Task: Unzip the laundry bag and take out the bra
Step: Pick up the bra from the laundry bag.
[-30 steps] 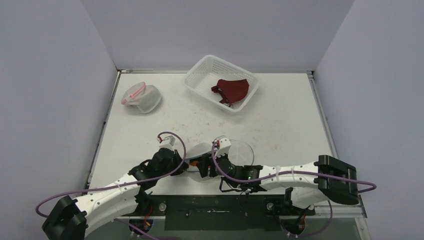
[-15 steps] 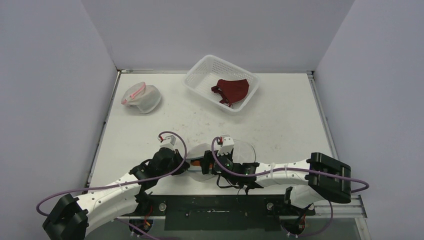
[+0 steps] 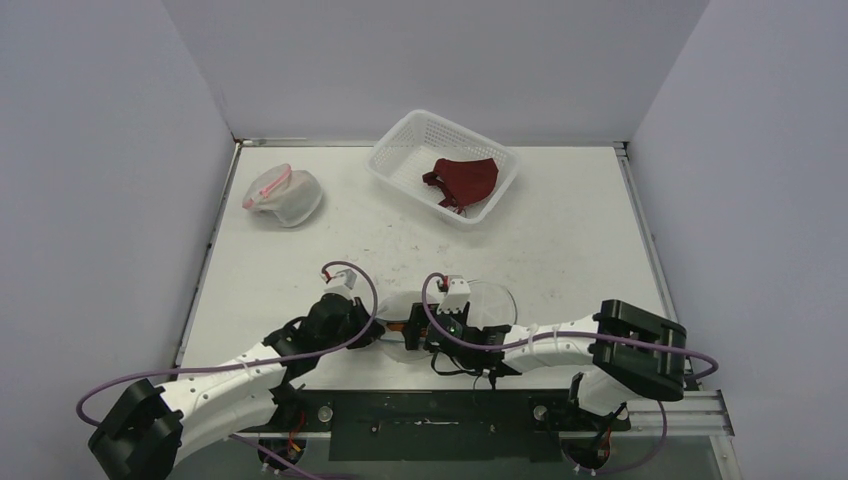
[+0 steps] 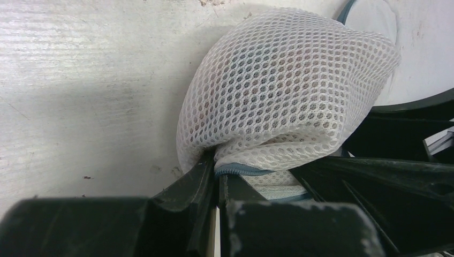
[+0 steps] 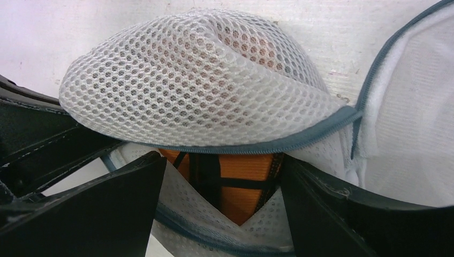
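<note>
The white mesh laundry bag (image 3: 402, 303) lies near the table's front edge, unzipped, with its round flap (image 3: 492, 300) folded open to the right. In the left wrist view my left gripper (image 4: 217, 170) is shut on the bag's grey zipper rim (image 4: 241, 170) below the mesh dome (image 4: 289, 91). The right wrist view looks into the bag's open mouth. An orange bra with black straps (image 5: 251, 184) shows there under the mesh dome (image 5: 198, 80). My right gripper (image 5: 222, 211) is open, one finger (image 5: 107, 211) on each side of the mouth, apart from the bra.
A white plastic basket (image 3: 388, 160) at the back holds a dark red garment (image 3: 462, 180). A second mesh bag with pink trim (image 3: 283, 195) lies at the back left. Grey walls close in three sides.
My right gripper has opened wider and moved down, closer to the bag's mouth; its elbow also swung left. The left gripper has kept its hold on the rim.
</note>
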